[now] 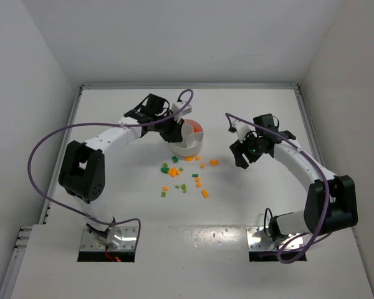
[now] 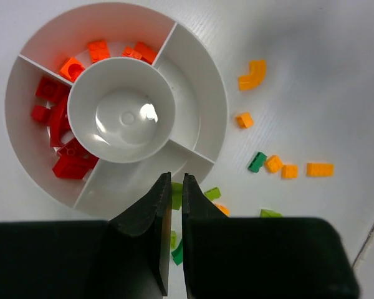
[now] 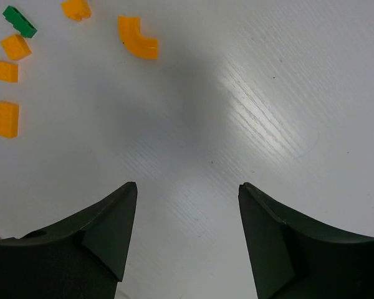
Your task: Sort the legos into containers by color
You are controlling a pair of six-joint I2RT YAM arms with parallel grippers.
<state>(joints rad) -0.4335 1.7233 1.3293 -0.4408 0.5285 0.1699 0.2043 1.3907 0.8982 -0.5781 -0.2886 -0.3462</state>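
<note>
The round white dish [image 1: 188,150] stands mid-table, and its containers are the wedges around a central cup [image 2: 126,115]. One wedge holds red legos [image 2: 53,118], another orange-red ones [image 2: 98,50]; the near wedge [image 2: 128,184] and the right wedge are bare. My left gripper [image 2: 176,177] hovers over the dish's near rim, shut, with a light green lego [image 2: 176,194] showing between its pads. Loose orange and green legos [image 1: 184,174] lie in front of the dish. Over bare table to the right, my right gripper [image 3: 188,187] stands open and empty, near a curved orange lego [image 3: 137,37].
White walls enclose the table on the left, back and right. Purple cables loop off both arms [image 1: 47,146]. The arm bases [image 1: 109,240] sit at the near edge. A dark green lego [image 3: 19,22] and orange bricks [image 3: 6,118] lie left of my right gripper.
</note>
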